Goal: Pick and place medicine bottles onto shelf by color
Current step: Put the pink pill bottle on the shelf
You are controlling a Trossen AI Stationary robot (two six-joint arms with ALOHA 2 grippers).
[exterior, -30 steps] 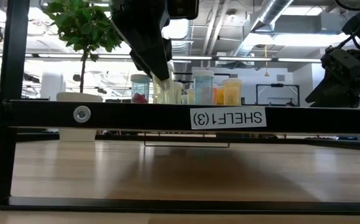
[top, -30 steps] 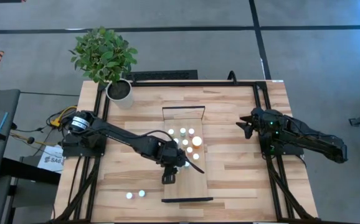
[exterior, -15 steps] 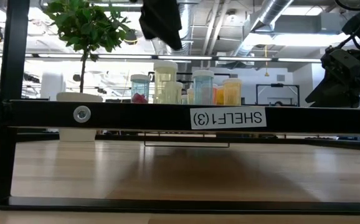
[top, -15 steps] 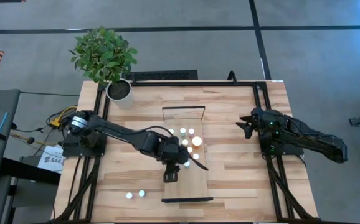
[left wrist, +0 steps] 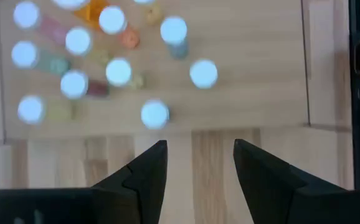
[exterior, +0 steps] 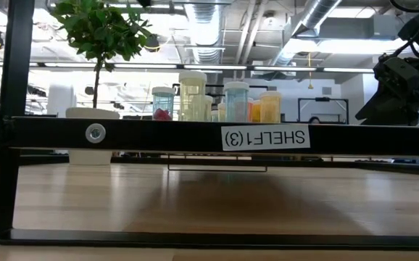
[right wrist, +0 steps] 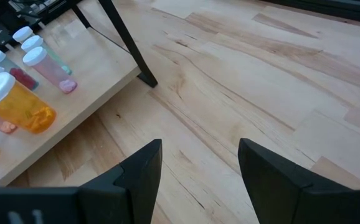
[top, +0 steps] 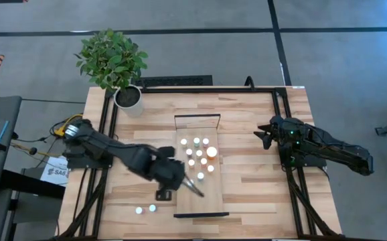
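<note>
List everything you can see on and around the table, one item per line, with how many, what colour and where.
table: one, light wood, under everything.
shelf: one, light wood with black end frames, at the table's middle.
small bottles: about nine, white caps, bodies in mixed pale colours, clustered on the shelf.
orange bottle: one, larger, white cap, in that cluster.
loose bottles: two, white caps, on the table, front left of the shelf.
plant pot: one, white, holding a green plant, at the table's back left corner.
left gripper: one, dark, open and empty, by the shelf's left edge.
right gripper: one, dark, open and empty, waiting over the table's right side.
</note>
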